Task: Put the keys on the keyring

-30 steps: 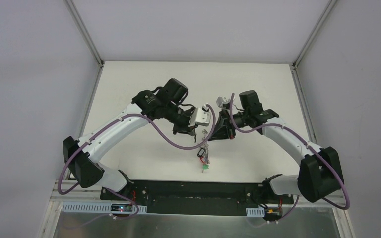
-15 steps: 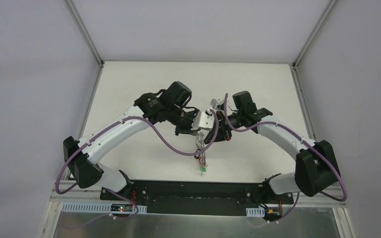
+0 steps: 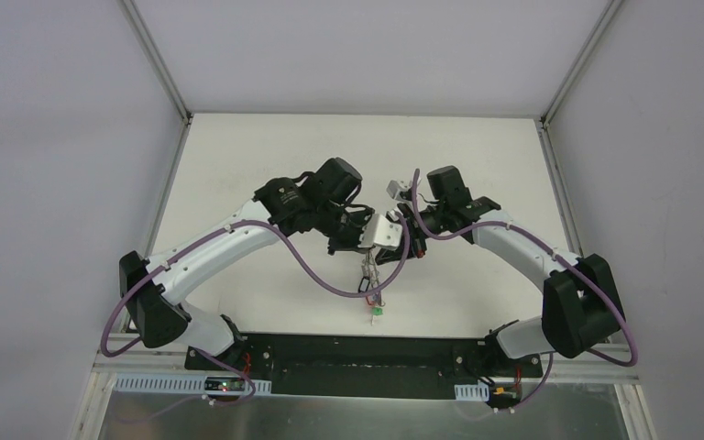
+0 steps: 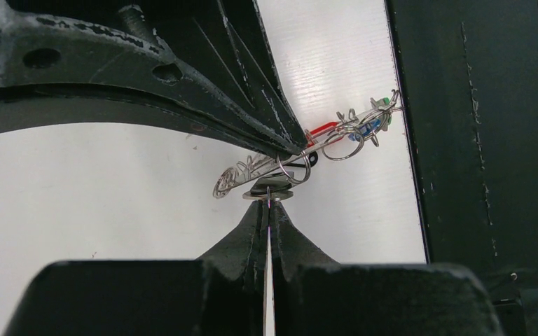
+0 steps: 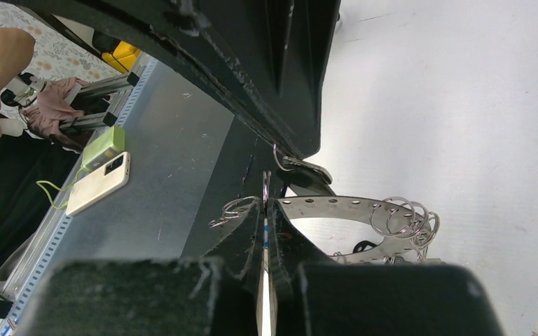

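Keyring (image 4: 345,136), thin grey wire hoop with coloured tags: pinched aloft by closed right gripper (image 5: 265,204), seemingly so closed left gripper (image 4: 269,207) can thread its silver key (image 4: 270,190).

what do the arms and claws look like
Both arms match: white link shells on the left arm and right arm, bulky black joint housings, a purple cable looping along each. The left claw and right claw are black with tapered fingers.

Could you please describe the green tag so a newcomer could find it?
Where the left gripper and right gripper meet over the white table, a bunch of keys trails toward the arm bases. The green tag is its tip, past the red one.
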Controlling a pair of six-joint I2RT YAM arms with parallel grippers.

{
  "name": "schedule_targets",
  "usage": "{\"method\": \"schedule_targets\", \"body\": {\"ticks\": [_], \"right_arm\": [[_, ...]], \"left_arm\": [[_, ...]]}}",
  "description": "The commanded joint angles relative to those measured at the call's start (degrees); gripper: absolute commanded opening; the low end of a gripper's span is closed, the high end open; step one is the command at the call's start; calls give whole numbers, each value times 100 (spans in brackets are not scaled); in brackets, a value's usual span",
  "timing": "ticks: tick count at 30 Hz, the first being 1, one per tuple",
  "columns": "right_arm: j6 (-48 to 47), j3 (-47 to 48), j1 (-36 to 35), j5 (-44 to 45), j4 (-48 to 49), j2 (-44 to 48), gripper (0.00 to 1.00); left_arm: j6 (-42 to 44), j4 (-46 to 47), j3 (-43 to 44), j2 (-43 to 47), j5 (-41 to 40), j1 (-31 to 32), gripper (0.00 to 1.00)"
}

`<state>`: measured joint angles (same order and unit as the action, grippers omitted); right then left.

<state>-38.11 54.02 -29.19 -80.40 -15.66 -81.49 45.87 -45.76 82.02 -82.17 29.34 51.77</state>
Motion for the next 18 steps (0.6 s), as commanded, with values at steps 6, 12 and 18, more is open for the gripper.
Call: {"method": "schedule_targets", "body": {"ticks": [6, 12, 18], "right_arm": [[27, 276, -38, -413, 76, 32, 0], [32, 276, -28, -390, 81, 46, 0], [40, 293, -27, -399, 81, 22, 0]], "left_arm": [[200, -50, -98, -39, -35, 183, 0], [273, -100, -116, -36, -85, 236, 0], [324, -154, -114, -53, -93, 268, 0]]}}
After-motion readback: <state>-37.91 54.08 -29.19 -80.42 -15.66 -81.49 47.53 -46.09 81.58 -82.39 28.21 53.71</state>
